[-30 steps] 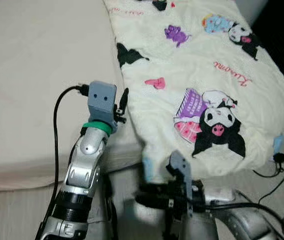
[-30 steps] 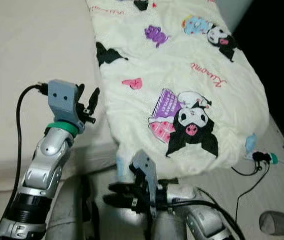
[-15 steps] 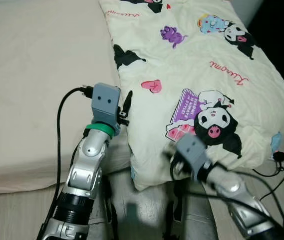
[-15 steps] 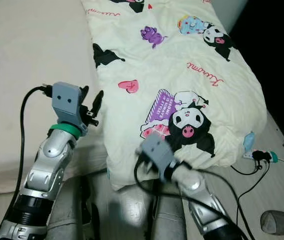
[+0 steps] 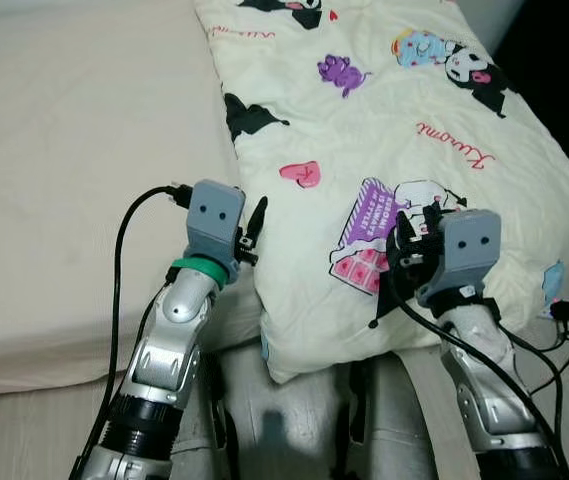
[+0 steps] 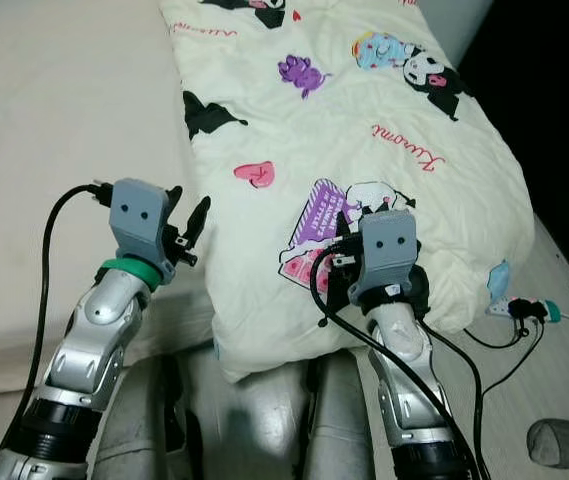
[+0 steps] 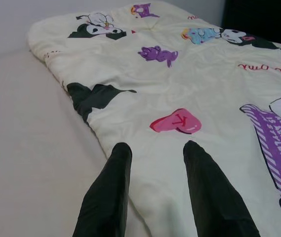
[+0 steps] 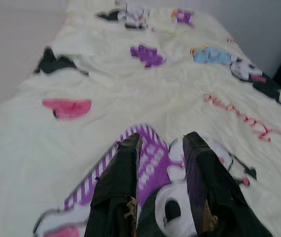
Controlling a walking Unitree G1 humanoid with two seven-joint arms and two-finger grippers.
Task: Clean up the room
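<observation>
A cream quilt printed with cartoon figures lies along the right side of the bed. My left gripper is open at the quilt's left edge, near its front corner, one finger on the sheet side and the other over the quilt. A pink heart print lies just beyond its tips. My right gripper is open just above the quilt's near end. It hangs over the purple and black character print, with nothing between its fingers.
The beige sheet covers the left part of the bed. The quilt's front end hangs over the bed edge above my legs. Cables and a plug lie on the floor at the right, beside a grey object.
My right arm has swung up from below the bed edge and now points over the quilt's near end. The left gripper has stayed at the quilt's edge. The view shifted slightly.
</observation>
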